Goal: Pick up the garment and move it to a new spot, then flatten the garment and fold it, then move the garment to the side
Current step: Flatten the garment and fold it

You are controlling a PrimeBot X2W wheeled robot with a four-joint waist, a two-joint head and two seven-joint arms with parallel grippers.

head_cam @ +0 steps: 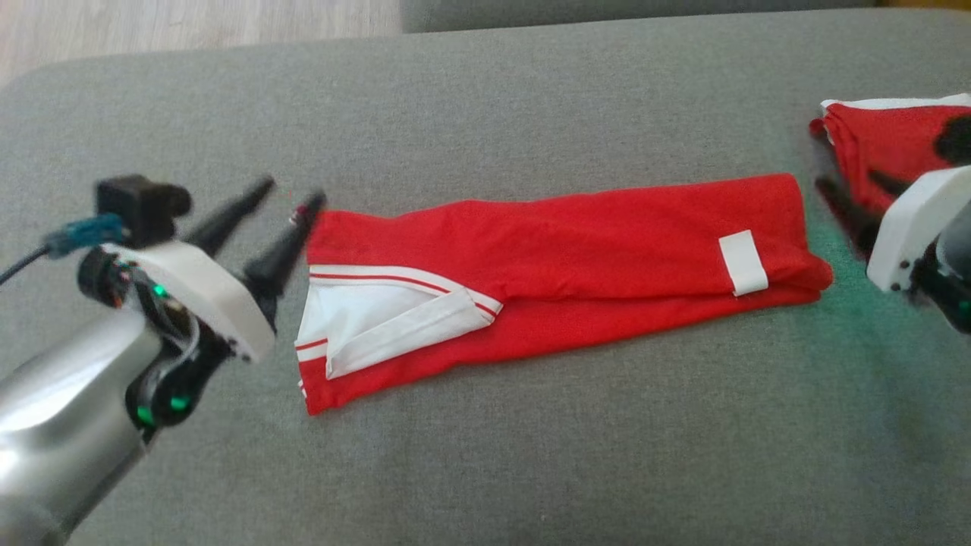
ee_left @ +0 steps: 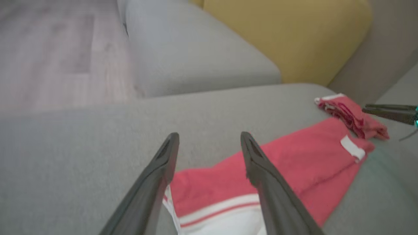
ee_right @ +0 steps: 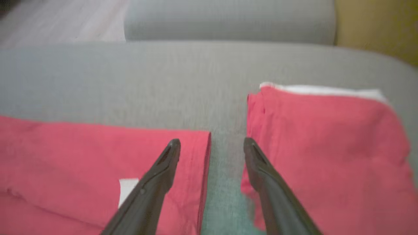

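While a long red garment (head_cam: 561, 250) with white trim lies folded lengthwise across a grey sofa cushion (head_cam: 485, 91), the left gripper (head_cam: 294, 189) hovers at its left end, fingers spread wide and empty, one tip just beside the upper corner. The right gripper (ee_right: 212, 141), also wide and empty, points at the gap between the garment's right end and a second folded red cloth (head_cam: 880, 144). Blur hides whether it touches either.
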